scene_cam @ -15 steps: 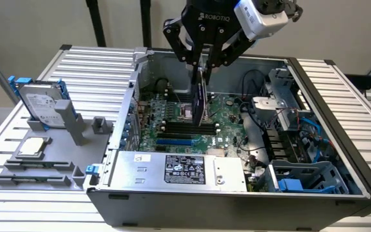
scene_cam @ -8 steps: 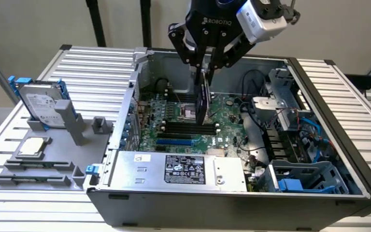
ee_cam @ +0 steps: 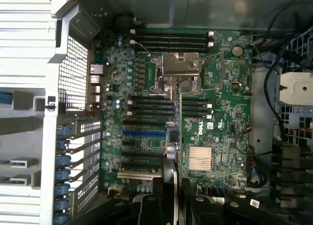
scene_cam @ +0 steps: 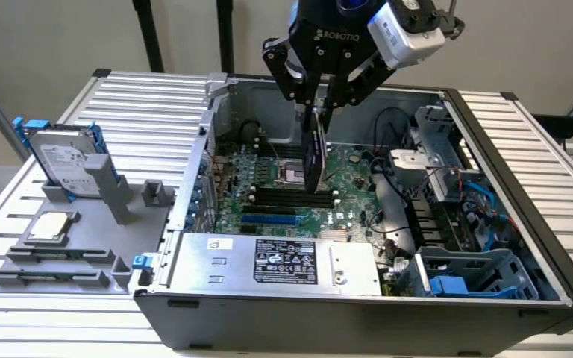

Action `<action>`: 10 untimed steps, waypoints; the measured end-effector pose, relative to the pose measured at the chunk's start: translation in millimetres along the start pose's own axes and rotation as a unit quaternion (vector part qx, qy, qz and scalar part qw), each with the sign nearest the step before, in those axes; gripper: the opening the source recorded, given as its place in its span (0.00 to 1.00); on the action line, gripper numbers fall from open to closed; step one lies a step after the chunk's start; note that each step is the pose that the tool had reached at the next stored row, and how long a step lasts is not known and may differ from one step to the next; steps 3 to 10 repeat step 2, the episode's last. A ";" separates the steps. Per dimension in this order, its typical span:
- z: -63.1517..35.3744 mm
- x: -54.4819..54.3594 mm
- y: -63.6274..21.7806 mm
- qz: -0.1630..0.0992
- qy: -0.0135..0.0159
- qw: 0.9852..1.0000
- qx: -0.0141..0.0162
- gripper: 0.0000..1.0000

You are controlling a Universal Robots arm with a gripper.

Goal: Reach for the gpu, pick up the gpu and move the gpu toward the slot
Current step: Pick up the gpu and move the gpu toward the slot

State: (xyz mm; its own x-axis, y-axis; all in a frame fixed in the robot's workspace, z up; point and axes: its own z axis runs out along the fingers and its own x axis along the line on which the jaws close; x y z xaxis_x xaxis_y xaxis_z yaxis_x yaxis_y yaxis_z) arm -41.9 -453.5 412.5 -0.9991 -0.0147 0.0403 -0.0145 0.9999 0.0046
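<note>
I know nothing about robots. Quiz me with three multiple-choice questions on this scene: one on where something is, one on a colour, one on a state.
1. Where is the thin dark circuit-board card, the gpu?
A. On the grey parts tray
B. Hanging above the green motherboard inside the open computer case
C. On the slatted table by the hard drive

2. What colour are the rails on the silver boxy hard drive?
A. Blue
B. Red
C. Yellow

3. What is the black pincer doing?
A. Open and empty
B. Shut on the gpu
C. Gripping a cable

Answers: B, the card hangs edge-on over the motherboard; A, blue rails flank the drive; B, its fingers clamp the card's top edge.
</note>
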 end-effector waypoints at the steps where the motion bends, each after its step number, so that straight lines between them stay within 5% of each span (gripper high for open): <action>1: 0.0 0.0 0.0 0.000 0.000 1.000 0.000 0.26; 10: 0.0 0.0 0.0 0.000 0.000 1.000 0.000 0.26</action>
